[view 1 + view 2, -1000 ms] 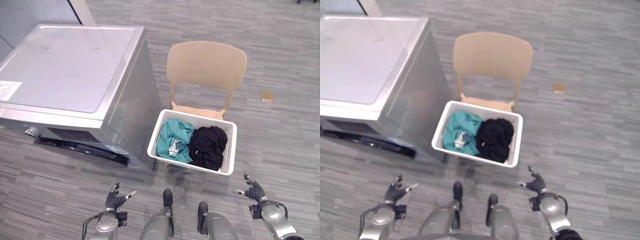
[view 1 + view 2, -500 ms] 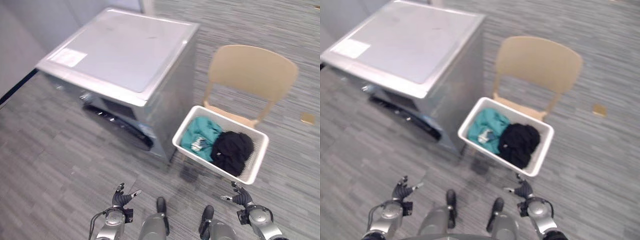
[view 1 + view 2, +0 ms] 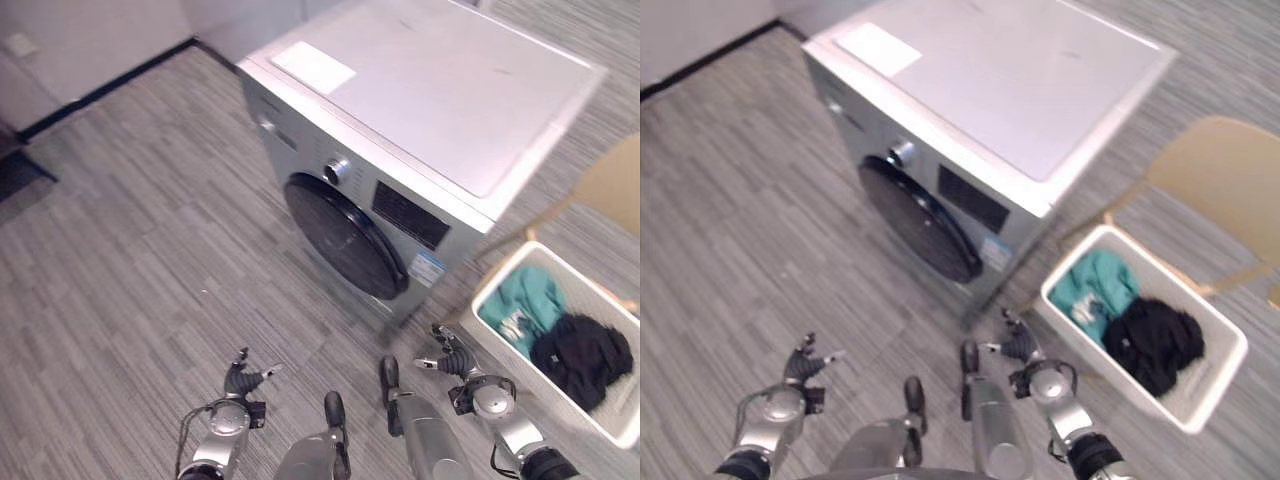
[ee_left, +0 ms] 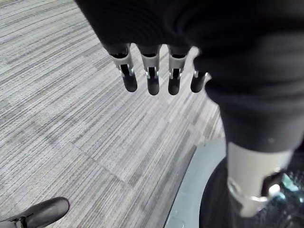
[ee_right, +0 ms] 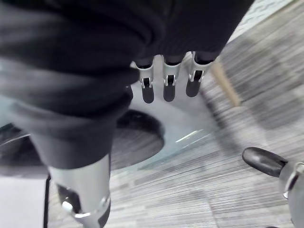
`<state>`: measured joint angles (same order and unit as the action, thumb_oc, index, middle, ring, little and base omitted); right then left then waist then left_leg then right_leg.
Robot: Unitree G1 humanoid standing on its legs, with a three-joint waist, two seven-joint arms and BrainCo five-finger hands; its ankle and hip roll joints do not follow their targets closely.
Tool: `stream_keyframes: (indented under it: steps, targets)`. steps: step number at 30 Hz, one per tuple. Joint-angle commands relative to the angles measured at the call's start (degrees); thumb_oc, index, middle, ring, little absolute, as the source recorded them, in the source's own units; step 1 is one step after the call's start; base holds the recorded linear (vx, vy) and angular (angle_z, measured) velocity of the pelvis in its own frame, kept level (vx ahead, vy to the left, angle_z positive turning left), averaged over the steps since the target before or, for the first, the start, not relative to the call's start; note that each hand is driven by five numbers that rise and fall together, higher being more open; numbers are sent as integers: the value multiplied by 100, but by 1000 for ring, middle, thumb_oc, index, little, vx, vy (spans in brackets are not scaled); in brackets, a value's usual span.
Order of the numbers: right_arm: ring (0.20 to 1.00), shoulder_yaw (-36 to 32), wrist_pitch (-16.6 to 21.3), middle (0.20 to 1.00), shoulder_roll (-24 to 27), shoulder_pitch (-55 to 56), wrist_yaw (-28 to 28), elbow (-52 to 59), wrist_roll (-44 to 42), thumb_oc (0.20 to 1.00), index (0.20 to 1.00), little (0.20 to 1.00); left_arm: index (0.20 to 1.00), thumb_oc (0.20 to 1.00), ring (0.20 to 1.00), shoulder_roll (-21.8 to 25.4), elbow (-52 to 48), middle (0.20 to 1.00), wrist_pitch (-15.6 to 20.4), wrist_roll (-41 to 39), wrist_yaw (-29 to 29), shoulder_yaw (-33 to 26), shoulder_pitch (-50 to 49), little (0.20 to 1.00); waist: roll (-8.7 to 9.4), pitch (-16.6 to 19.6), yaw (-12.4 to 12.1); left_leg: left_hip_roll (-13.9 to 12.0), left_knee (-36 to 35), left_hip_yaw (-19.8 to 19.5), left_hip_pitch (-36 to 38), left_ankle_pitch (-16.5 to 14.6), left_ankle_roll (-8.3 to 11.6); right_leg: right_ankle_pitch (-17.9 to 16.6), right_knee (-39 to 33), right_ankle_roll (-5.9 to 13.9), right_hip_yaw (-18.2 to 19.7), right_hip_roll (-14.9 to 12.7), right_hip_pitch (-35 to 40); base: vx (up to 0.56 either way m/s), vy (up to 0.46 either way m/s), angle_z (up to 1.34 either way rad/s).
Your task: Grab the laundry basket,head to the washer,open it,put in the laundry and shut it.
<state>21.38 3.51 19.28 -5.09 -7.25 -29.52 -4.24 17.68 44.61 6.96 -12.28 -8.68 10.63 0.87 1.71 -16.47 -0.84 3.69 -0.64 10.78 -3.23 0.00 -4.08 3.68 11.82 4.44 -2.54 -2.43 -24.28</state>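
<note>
Looking down from the left eye view, the washer (image 3: 420,130) has its round door (image 3: 350,238) closed, and the white laundry basket (image 3: 560,340) with teal and black clothes sits beside it by a tan chair (image 3: 610,185) on grey striped carpet (image 3: 130,260), so every step seems left. In the left wrist view the left robot hand (image 4: 149,71) hangs with straight fingers, holding nothing; in the right wrist view the right robot hand (image 5: 166,78) is equally relaxed and empty.

Both arms hang low at the robot's sides. The left hand (image 3: 243,379) is held out with its fingers (image 4: 148,80) relaxed and spread, thumb apart, holding nothing. The right hand (image 3: 449,356) is likewise empty, fingers (image 5: 165,80) straight in a row, thumb off to one side
</note>
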Motion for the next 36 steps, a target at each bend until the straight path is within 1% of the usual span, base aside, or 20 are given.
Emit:
stream_keyframes:
  steps: [1, 2, 3, 7, 10, 13, 14, 15, 17, 22, 23, 24, 26, 27, 29, 30, 31, 32, 35, 36]
  targets:
    - [1000, -56, 267, 1000, 144, -262, 15, 174, 290, 1000, 1000, 1000, 1000, 1000, 1000, 281, -369, 1000, 146, 178, 7, -37, -243, 1000, -67, 189, -180, -188, 562, -422, -524, -309, 384, -339, -416, 236, -186, -402, 1169, 176, -118, 108]
    - [1000, 54, 279, 1000, 157, -502, 1, 229, 321, 1000, 1000, 1000, 1000, 1000, 1000, 269, -318, 1000, 132, 183, 46, -26, -293, 1000, -92, 238, -272, -202, 551, -461, -544, -295, 403, -359, -521, 223, -265, -412, 1218, 135, -96, 82]
    - [1000, 54, 279, 1000, 156, -504, 1, 229, 321, 1000, 1000, 1000, 1000, 1000, 1000, 270, -318, 1000, 132, 183, 46, -27, -291, 1000, -89, 252, -270, -199, 546, -461, -563, -280, 403, -373, -532, 223, -266, -414, 1202, 78, -79, 66]
    - [1000, 194, 306, 1000, 154, -1045, -137, 275, 347, 1000, 1000, 1000, 1000, 1000, 1000, 268, -235, 1000, 150, 143, 26, 59, -206, 1000, -120, 243, -430, -226, 507, -529, -712, -199, 433, -427, -669, 205, -398, -455, 1193, 8, -47, 19]
    - [1000, 120, 320, 1000, 221, -1382, -506, 365, 571, 1000, 1000, 1000, 1000, 1000, 1000, 251, -276, 1000, 212, 58, -73, 143, -133, 1000, -156, 192, -510, -239, 453, -604, -873, -109, 448, -455, -715, 197, -471, -476, 1102, -11, -6, -1]
    - [1000, -89, 303, 1000, 347, -1700, -1046, 461, 995, 1000, 1000, 1000, 1000, 1000, 1000, 242, -475, 1000, 285, 8, -202, 211, -65, 1000, -221, 87, -572, -227, 398, -686, -1068, -2, 460, -473, -718, 189, -530, -505, 950, -63, -3, -11]
    - [1000, -262, 300, 1000, 386, -1740, -1231, 507, 984, 1000, 1000, 1000, 1000, 1000, 1000, 259, -572, 1000, 305, 4, -281, 214, -35, 1000, -245, 28, -597, -233, 373, -717, -1153, 59, 477, -477, -719, 182, -565, -521, 886, -58, -3, -5]
    - [1000, -346, 301, 1000, 384, -1691, -1272, 535, 902, 1000, 1000, 1000, 1000, 1000, 1000, 265, -576, 1000, 291, 5, -286, 210, -26, 1000, -243, 18, -603, -231, 353, -746, -1187, 86, 481, -476, -719, 178, -597, -527, 866, -39, -12, 31]
    - [1000, -390, 322, 1000, 333, -1527, -1203, 604, 721, 1000, 1000, 1000, 1000, 1000, 1000, 254, -530, 1000, 260, 24, -280, 205, -38, 1000, -228, 14, -600, -236, 289, -765, -1181, 105, 484, -465, -722, 177, -609, -541, 871, 12, -11, 28]
    - [1000, -144, 379, 1000, 1, -1310, -798, 474, 140, 1000, 1000, 1000, 1000, 1000, 1000, 241, -555, 1000, 215, 5, -180, 249, -42, 1000, -199, 9, -593, -228, 295, -744, -1103, 40, 463, -470, -714, 191, -575, -560, 926, 1, 24, -6]
    - [1000, 32, 390, 1000, -216, -1388, -645, 305, -189, 1000, 1000, 1000, 1000, 1000, 1000, 247, -646, 1000, 227, -54, -194, 319, 53, 1000, -201, -91, -632, -219, 344, -738, -1147, 27, 460, -493, -686, 202, -560, -578, 881, -57, 37, -5]
    - [1000, 89, 400, 1000, -262, -1442, -590, 280, -287, 1000, 1000, 1000, 1000, 1000, 1000, 252, -663, 1000, 227, -70, -193, 336, 86, 1000, -204, -120, -647, -217, 360, -742, -1183, 34, 461, -504, -680, 202, -556, -585, 855, -107, 49, -16]
    - [1000, 685, 453, 1000, -599, -1912, -292, 193, -586, 1000, 1000, 1000, 1000, 1000, 1000, 250, -644, 1000, 258, -167, -234, 480, 310, 1000, -210, -297, -812, -211, 467, -792, -1374, 78, 468, -546, -637, 196, -588, -614, 719, -96, 39, -11]
    - [1000, 686, 455, 1000, -600, -1915, -292, 190, -586, 1000, 1000, 1000, 1000, 1000, 1000, 250, -643, 1000, 259, -167, -234, 479, 311, 1000, -209, -299, -811, -211, 468, -792, -1374, 77, 468, -545, -636, 196, -589, -615, 718, -53, 26, 4]
    - [1000, 1093, 444, 1000, -836, -2291, -175, 170, -630, 1000, 1000, 1000, 1000, 1000, 1000, 266, -566, 1000, 265, -200, -274, 573, 412, 1000, -209, -374, -941, -200, 510, -852, -1444, 94, 470, -535, -608, 185, -630, -627, 693, -38, 16, 7]
    - [1000, 1361, 467, 1000, -1025, -2551, -78, 183, -735, 1000, 1000, 1000, 1000, 1000, 1000, 285, -555, 1000, 286, -241, -306, 659, 465, 1000, -205, -425, -1051, -202, 525, -907, -1499, 120, 481, -528, -599, 182, -692, -642, 682, -55, -5, 5]
    - [1000, 1582, 488, 1000, -1259, -2960, 3, 74, -1053, 1000, 1000, 1000, 1000, 1000, 1000, 329, -521, 1000, 317, -288, -322, 784, 541, 1000, -217, -473, -1223, -180, 543, -1019, -1581, 155, 501, -519, -565, 173, -795, -671, 653, -48, -29, 30]
    - [1000, 1667, 542, 1000, -1414, -3237, 40, -16, -1323, 1000, 1000, 1000, 1000, 1000, 1000, 357, -487, 1000, 353, -359, -336, 868, 615, 1000, -212, -507, -1337, -160, 545, -1103, -1638, 178, 518, -514, -568, 176, -875, -687, 649, -49, -48, 39]
    - [1000, 1774, 667, 1000, -1632, -4071, -28, -163, -1736, 1000, 1000, 1000, 1000, 1000, 1000, 488, -470, 1000, 439, -477, -362, 1080, 828, 1000, -259, -594, -1674, -76, 583, -1377, -1825, 252, 589, -467, -519, 154, -1151, -747, 629, -34, -77, 44]
    - [1000, 1759, 677, 1000, -1609, -4295, -94, -163, -1821, 1000, 1000, 1000, 1000, 1000, 1000, 517, -473, 1000, 461, -496, -367, 1122, 866, 1000, -277, -594, -1740, -45, 591, -1437, -1870, 263, 600, -456, -508, 148, -1194, -758, 616, -8, -85, 51]
